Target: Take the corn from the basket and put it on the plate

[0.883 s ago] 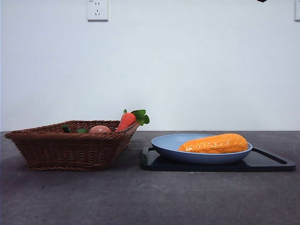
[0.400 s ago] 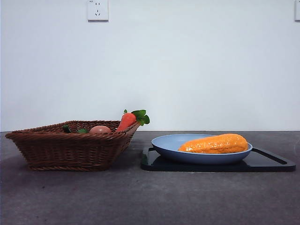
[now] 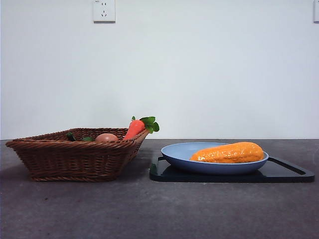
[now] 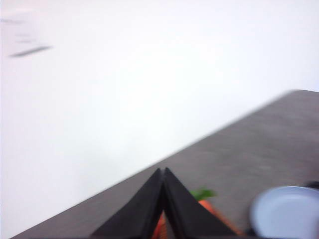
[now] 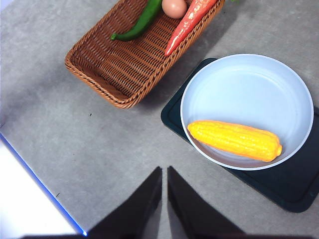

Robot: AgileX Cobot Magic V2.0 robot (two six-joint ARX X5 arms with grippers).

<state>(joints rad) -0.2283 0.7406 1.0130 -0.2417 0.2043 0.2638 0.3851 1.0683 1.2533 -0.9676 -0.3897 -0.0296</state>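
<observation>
The orange-yellow corn (image 3: pixel 228 153) (image 5: pixel 234 140) lies on its side in the light-blue plate (image 3: pixel 174 152) (image 5: pixel 239 84), free of any gripper. The brown wicker basket (image 3: pixel 75 158) (image 5: pixel 109 64) stands left of the plate. My right gripper (image 5: pixel 164 172) hangs high above the table, shut and empty, well clear of the corn. My left gripper (image 4: pixel 163 172) is also raised, shut with nothing in it; part of the plate (image 4: pixel 286 211) shows beyond it. Neither arm appears in the front view.
The plate rests on a flat black tray (image 3: pixel 284 172) (image 5: pixel 279 186). In the basket lie a carrot with green leaves (image 3: pixel 135 127) (image 5: pixel 189 20), a peach-coloured egg (image 3: pixel 106 137) (image 5: pixel 174 7) and a green pepper (image 5: pixel 142 22). The table's near edge (image 5: pixel 40 184) runs by the right gripper.
A black arm tip at the top right corner of the front view one second ago has left the picture. The corn, plate and basket have not moved.
</observation>
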